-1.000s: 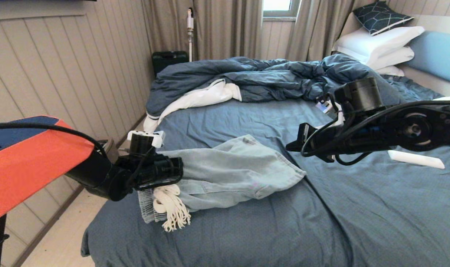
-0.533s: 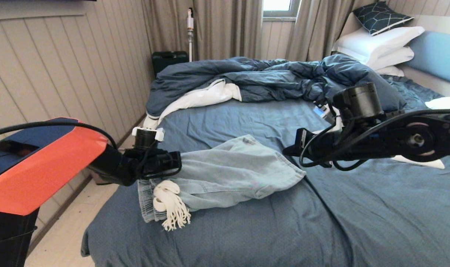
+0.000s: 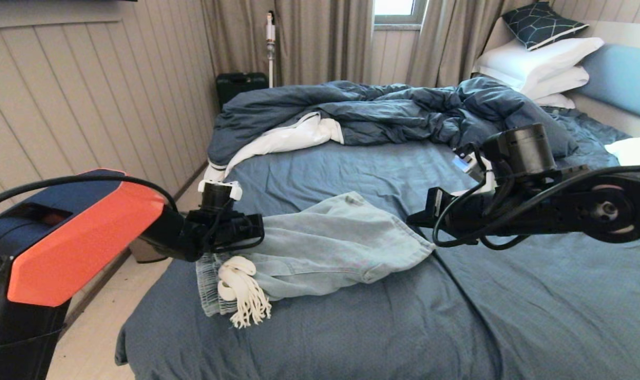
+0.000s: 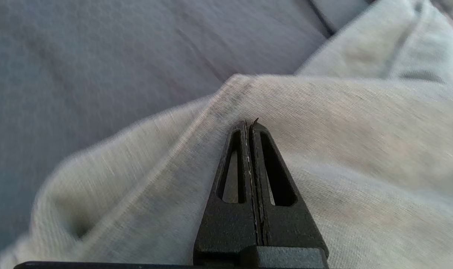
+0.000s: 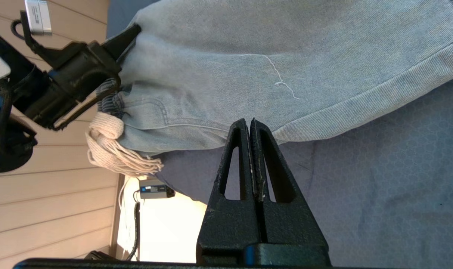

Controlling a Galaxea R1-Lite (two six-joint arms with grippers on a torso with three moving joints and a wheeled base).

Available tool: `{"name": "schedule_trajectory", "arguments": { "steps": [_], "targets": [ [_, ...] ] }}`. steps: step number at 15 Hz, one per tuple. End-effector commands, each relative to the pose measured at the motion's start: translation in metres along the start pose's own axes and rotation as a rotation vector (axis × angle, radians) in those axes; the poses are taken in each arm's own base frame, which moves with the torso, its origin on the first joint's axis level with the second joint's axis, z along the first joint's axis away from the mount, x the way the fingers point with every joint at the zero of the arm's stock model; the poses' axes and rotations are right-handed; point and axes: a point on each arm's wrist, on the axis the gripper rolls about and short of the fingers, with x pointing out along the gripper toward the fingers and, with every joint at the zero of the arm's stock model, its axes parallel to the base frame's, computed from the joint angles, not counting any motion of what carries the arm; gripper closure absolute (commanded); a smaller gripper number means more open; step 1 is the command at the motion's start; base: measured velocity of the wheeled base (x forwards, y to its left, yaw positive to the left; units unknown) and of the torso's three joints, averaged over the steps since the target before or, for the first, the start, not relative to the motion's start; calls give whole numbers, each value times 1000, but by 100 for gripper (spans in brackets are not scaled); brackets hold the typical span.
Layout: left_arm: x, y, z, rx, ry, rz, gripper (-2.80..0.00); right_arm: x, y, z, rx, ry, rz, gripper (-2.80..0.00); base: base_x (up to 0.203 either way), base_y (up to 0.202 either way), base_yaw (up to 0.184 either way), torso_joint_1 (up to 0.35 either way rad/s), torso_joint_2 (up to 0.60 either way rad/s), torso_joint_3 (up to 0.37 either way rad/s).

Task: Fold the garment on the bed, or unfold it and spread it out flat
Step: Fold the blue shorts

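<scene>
Pale denim garment [image 3: 325, 248] lying half-folded near the bed's [image 3: 509, 327] left edge. Left end effector [image 3: 256, 232] clenched empty at the waistband, right end effector [image 3: 412, 216] clenched empty above the hem, probably repositioning.

Rumpled duvet [image 3: 383, 113], pillows [image 3: 541, 66], perhaps a suitcase [image 3: 241, 84]
</scene>
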Motion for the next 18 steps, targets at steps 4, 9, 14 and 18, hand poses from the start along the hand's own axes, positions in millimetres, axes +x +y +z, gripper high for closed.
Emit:
{"name": "schedule_trajectory", "arguments": {
  "steps": [4, 9, 14, 18],
  "targets": [
    [-79, -18, 31, 6, -74, -37, 0, -10, -1, -3, 5, -5, 3, 0, 0, 0, 0, 0, 0, 0],
    [-168, -25, 29, -14, -12, -36, 0, -5, -3, -9, 7, -6, 10, 0, 0, 0, 0, 0, 0, 0],
    [-181, -14, 3, -170, 189, 59, 0, -1, -5, -7, 8, -10, 12, 0, 0, 0, 0, 0, 0, 0],
    [-161, 0, -12, -270, 261, 120, -280, -2, -8, -2, 9, -28, -3, 0, 0, 0, 0, 0, 0, 0]
  ]
}}
